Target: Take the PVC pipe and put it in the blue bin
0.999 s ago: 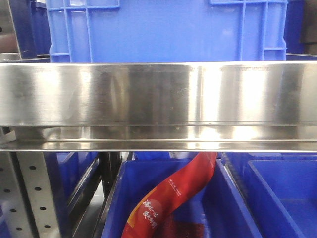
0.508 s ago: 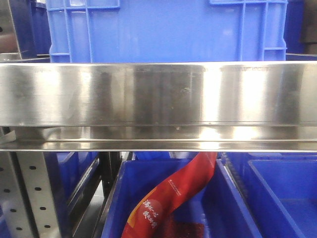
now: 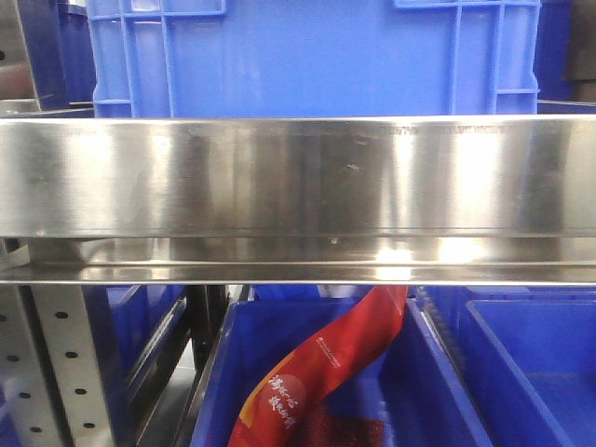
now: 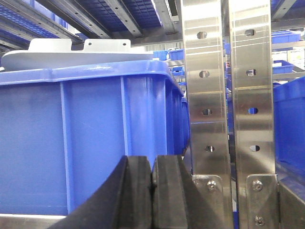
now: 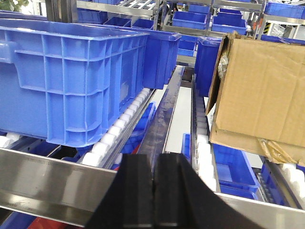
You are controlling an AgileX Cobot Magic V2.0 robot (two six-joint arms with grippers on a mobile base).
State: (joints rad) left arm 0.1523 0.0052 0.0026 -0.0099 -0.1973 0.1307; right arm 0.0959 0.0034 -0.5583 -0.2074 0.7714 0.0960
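Note:
No PVC pipe shows in any view. My left gripper (image 4: 152, 176) is shut with nothing between its black pads, and it points at the side wall of a large blue bin (image 4: 86, 138) close ahead. A pale grey moulded piece (image 4: 71, 52) lies over that bin's rim; I cannot tell what it is. My right gripper (image 5: 156, 191) is also shut and empty. It hovers over a steel rail (image 5: 43, 183), with a big blue bin (image 5: 71, 76) on rollers at the front left. Neither gripper appears in the front view.
A wide steel shelf rail (image 3: 298, 177) fills the front view, with a blue crate (image 3: 307, 56) above it. Below it are blue bins (image 3: 428, 391), one holding a red package (image 3: 326, 368). A cardboard box (image 5: 262, 90) sits at right. Perforated steel posts (image 4: 224, 109) stand beside the left gripper.
Only the dark reflections on the steel rail have shifted slightly; nothing else has moved.

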